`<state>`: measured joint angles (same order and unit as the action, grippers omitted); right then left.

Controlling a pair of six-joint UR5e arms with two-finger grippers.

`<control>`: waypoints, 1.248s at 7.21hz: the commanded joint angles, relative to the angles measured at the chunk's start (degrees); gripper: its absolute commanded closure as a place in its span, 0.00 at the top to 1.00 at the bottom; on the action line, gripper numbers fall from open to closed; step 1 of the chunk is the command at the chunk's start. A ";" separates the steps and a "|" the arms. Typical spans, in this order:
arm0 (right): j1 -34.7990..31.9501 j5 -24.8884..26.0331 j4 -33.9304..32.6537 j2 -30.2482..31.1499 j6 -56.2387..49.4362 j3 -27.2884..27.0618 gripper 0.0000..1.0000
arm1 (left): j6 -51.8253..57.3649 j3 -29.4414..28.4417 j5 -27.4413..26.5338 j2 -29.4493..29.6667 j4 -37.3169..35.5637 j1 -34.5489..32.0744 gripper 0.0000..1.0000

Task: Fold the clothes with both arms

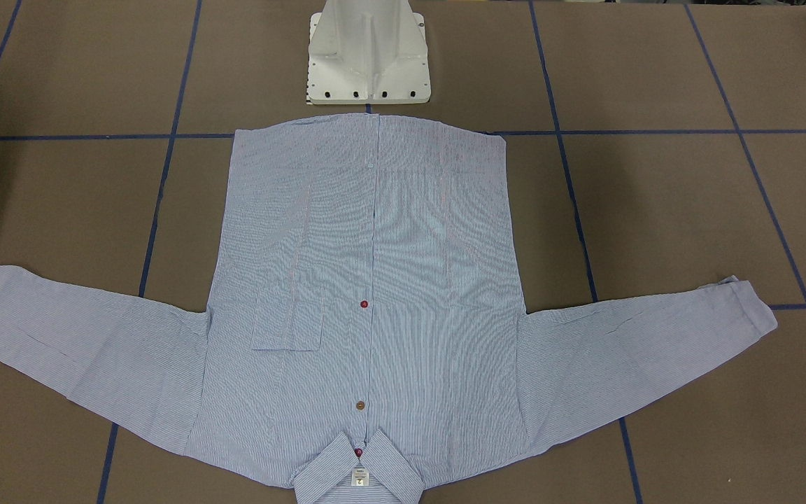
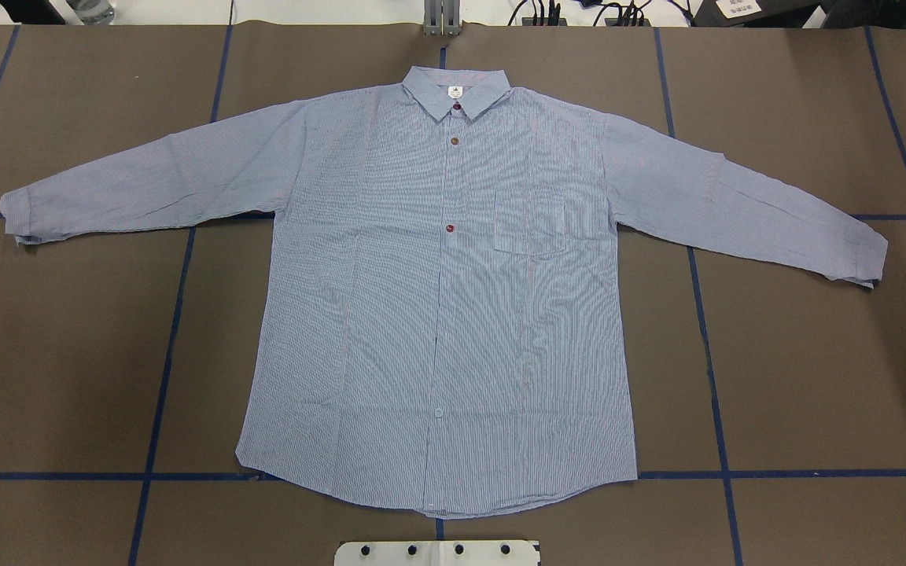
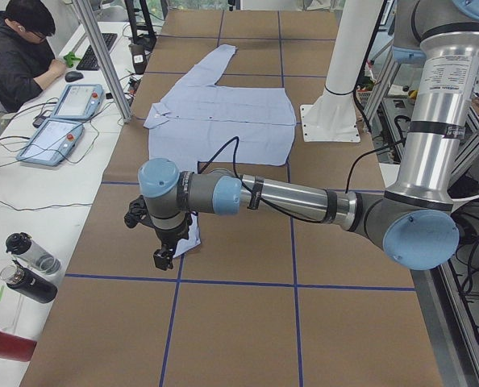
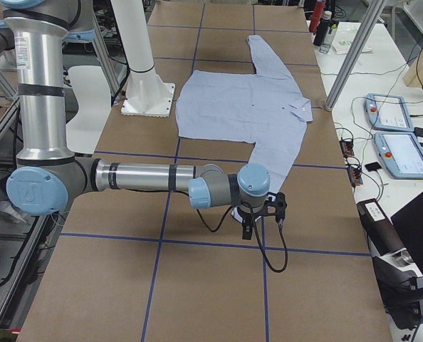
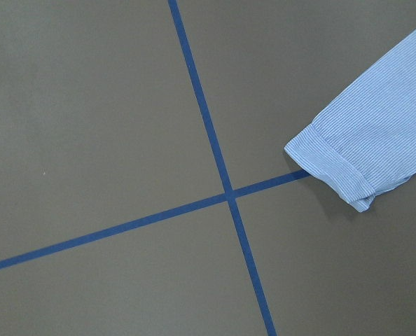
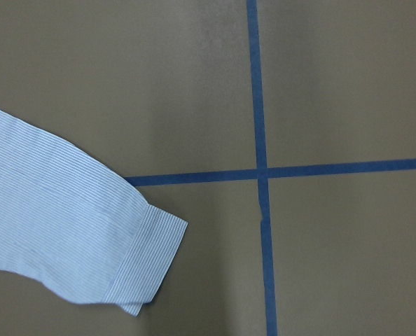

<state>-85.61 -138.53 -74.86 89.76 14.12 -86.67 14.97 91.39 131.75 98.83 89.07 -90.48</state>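
We find the left gripper [image 3: 162,260] hanging well above the desk [image 2: 815,377], pointing down, just beside the left cuff [image 5: 330,168]. We cannot tell whether it is spread or pressed together. The right gripper [image 4: 248,231] hangs the same way by the right cuff [image 6: 148,259], and here too we cannot tell its state. Near each cuff two lines of blue tape [image 5: 227,194] cross. The left arm [image 3: 288,197] and right arm [image 4: 140,177] each reach out level over the desk's ends. Between them the shirt [image 2: 437,299] lies flat, front up and buttoned, with both sleeves spread wide. Its collar [image 2: 457,90] is on the far side from the white pedestal [image 1: 368,52], its hem next to it. A person [image 3: 18,48] sits at a side table.
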 commanded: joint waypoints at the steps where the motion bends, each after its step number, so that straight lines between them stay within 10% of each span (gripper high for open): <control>1: 3.06 0.19 12.77 -0.90 0.03 7.21 1.00 | -3.85 0.54 1.13 -0.39 2.51 0.04 1.00; 6: 13.95 4.31 35.19 -0.20 24.30 10.29 1.00 | -8.11 1.42 4.04 -0.56 6.21 0.04 1.00; 9: 16.70 5.37 35.57 0.51 29.74 10.82 0.98 | -8.02 1.68 4.04 -1.44 6.47 -0.05 1.00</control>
<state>-69.63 -133.37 -39.52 90.01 42.67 -76.10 6.98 92.92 135.78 97.77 95.44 -90.52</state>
